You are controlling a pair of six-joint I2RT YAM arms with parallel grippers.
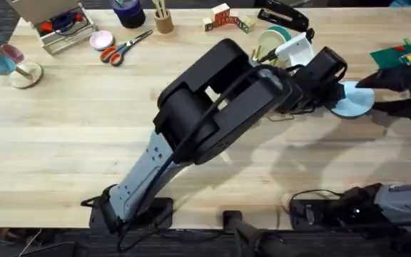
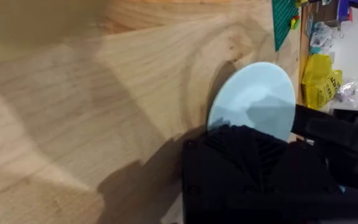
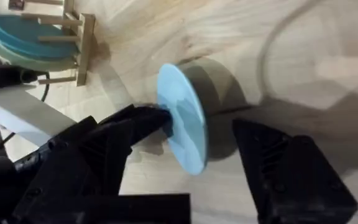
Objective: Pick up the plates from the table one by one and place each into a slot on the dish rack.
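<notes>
Bracketing claw (right): the right gripper [image 3: 201,124] stands released, its two black fingers spread wide to either side of the pale blue plate [image 3: 182,118]. Neither fingertip [image 3: 157,118] touches the plate.
Reason for that pose: judged as lining up for a pinch across the thin rim, since a plate lying flat gives nothing to bite.
Other claw (left): the left gripper [image 1: 332,80] reaches across the middle and meets the plate's edge. Whether it is clenched on the plate, I cannot tell.
Plate position: tipped up on edge, its low rim on the table [image 1: 70,128], toward 3 o'clock in the overhead view. The tilt probably comes from the left arm propping it.
Dish rack [image 3: 82,43]: stands toward 10 o'clock from the blue plate, near but apart. Its upright pegs keep plates on edge.
In the rack: the teal plate [image 3: 17,31] and the cream-yellow plate [image 1: 266,33], side by side between pegs.
Count, plates: three, two of them racked and one out.
Count, racks: one.
Count, arms: two, both at the same plate.
Task stage: judged as one plate left to slot.
</notes>
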